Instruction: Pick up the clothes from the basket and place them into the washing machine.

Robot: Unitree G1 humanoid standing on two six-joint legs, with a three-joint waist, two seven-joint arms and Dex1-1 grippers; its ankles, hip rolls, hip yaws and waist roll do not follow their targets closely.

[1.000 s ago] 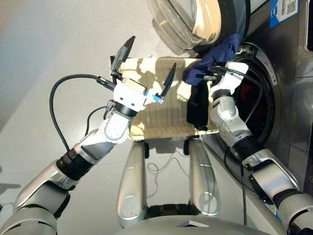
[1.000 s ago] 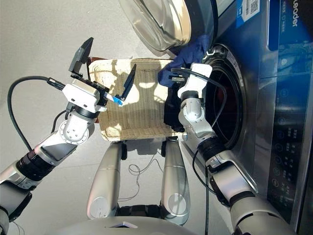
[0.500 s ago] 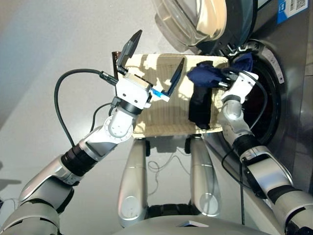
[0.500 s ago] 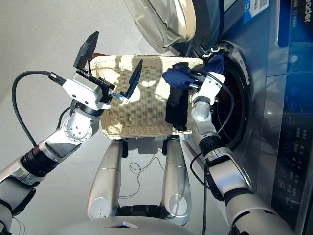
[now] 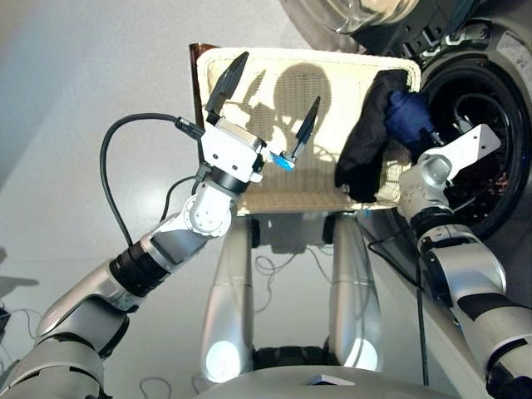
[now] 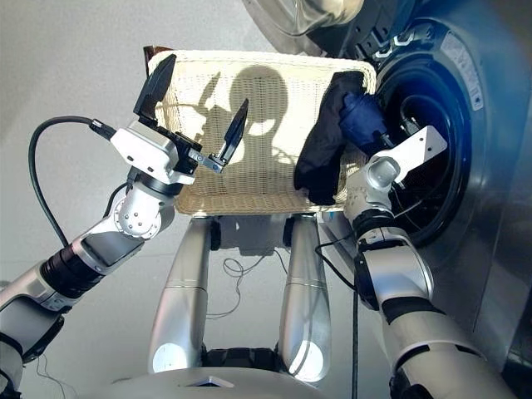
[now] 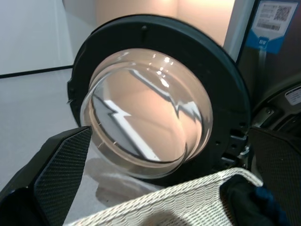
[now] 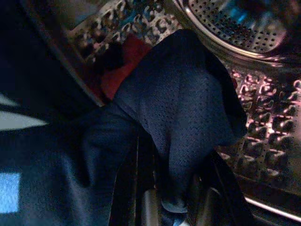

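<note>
The cream-white wicker basket (image 5: 274, 158) lies in front of me. My left gripper (image 5: 268, 106) hovers open above its left part and holds nothing. A black garment (image 5: 362, 154) lies inside the basket, along its right side. Beside it, at the mouth of the washing machine (image 5: 490, 191), my right gripper (image 5: 418, 135) is shut on the navy blue garment (image 5: 405, 116). In the right wrist view the navy blue garment (image 8: 178, 108) covers the fingers, with the perforated drum (image 8: 263, 113) behind it. A coral-red garment (image 8: 124, 63) lies inside the drum.
The round glass door (image 7: 148, 117) stands swung open past the basket's far edge. Bare grey floor (image 5: 83, 100) spreads to the left. A thin cable (image 5: 278, 270) lies loose on the floor below the basket's near edge.
The camera has tilted. My right gripper has carried the navy blue garment from above the basket's far right corner to the drum mouth. The left gripper stays open over the basket.
</note>
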